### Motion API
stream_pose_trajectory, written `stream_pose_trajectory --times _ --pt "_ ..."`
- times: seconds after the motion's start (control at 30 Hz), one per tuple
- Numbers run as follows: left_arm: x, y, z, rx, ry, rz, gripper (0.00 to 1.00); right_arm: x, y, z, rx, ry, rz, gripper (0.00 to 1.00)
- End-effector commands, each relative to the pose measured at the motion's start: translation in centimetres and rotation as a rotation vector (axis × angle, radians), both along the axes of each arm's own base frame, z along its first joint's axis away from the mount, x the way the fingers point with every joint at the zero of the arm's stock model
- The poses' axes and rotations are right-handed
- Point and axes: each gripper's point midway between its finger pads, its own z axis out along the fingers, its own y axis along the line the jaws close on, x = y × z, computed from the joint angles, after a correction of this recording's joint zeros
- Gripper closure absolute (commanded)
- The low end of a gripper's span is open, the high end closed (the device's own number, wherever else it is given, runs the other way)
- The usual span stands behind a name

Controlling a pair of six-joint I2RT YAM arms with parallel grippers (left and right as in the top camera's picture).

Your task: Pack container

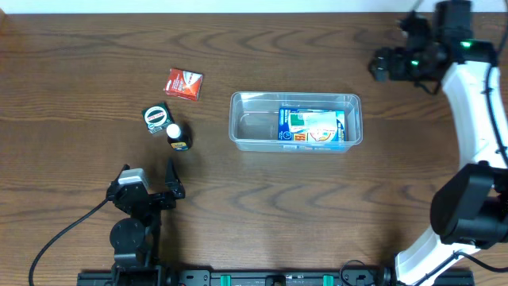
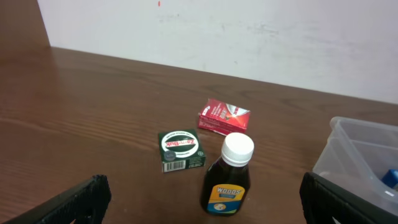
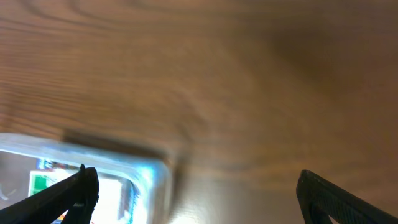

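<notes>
Container point(image 1: 252, 127) holds a blue-and-white carton point(image 1: 312, 127). Left gripper point(image 2: 202, 190), jaws apart, lies at its 8 o'clock; right gripper point(image 3: 196, 180), jaws apart, at 2 o'clock.

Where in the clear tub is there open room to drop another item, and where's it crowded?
Bare: the left half of the container, between its left wall and the blue-and-white carton. Crowded: the right half, where that carton lies.

"WOODS" on bottle point(image 2: 228, 175) label
</notes>
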Motion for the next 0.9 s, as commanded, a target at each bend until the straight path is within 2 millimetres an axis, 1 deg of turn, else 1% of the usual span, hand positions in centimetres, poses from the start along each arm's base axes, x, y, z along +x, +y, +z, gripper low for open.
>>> stream_pose_trajectory --times 0.0,0.07,0.13,0.17,0.27,0.37,0.47,0.53,0.57,0.6,0.67,0.77,0.8,0.87 --pt "-0.1 0.4 -2.0 0.050 0.054 0.014 0.02 -0.9 -1.8 -0.4 0.014 0.043 -0.063 0.01" --pt "0.0 0.4 -1.6 0.050 0.038 0.015 0.02 -1.4 -2.8 -0.6 0.017 0.059 -0.088 0.01" --pt "0.1 0.4 -0.8 0.051 0.005 0.015 0.02 -1.4 -3.6 -0.6 0.018 0.058 -0.105 0.01" --pt "0.2 0.4 -0.7 0.051 0.002 0.015 0.02 -1.5 -3.9 -0.6 0.018 0.058 -0.112 0.01" --pt "0.1 0.4 -0.8 0.051 0.006 0.015 0.02 -1.5 -4.4 -0.6 0.019 0.058 -0.123 0.01" --pt "0.2 0.4 0.0 0.051 -0.028 0.016 0.02 -1.5 -4.4 -0.6 0.019 0.058 -0.123 0.01" --pt "0.4 -1.8 1.7 0.003 -0.099 -0.109 0.02 -1.5 -4.4 -0.6 0.019 0.058 -0.123 0.01" --pt "0.1 -4.2 4.1 0.003 -0.186 -0.246 0.02 -1.5 -4.4 -0.6 0.019 0.058 -0.123 0.01" --pt "-0.1 -5.0 5.3 0.008 -0.230 -0.294 0.02 -1.5 -4.4 -0.6 0.019 0.058 -0.123 0.01" --pt "-0.3 -5.2 6.3 0.001 -0.246 -0.306 0.02 -1.5 -4.4 -0.6 0.018 0.058 -0.122 0.01" --pt "-0.5 -5.0 6.8 -0.016 -0.199 -0.295 0.02 -1.5 -4.4 -0.6 0.019 0.058 -0.123 0.01" --pt "-0.5 -3.8 7.5 -0.031 -0.068 -0.222 0.02 -1.5 -4.4 -0.6 0.018 0.058 -0.122 0.01" --pt "-0.4 -3.6 8.1 -0.033 -0.037 -0.207 0.02 -1.5 -4.4 -0.6 0.019 0.058 -0.123 0.01" --pt "0.1 -3.5 10.1 -0.030 0.021 -0.206 0.02 -1.5 -4.4 -0.6 0.019 0.058 -0.123 0.01"
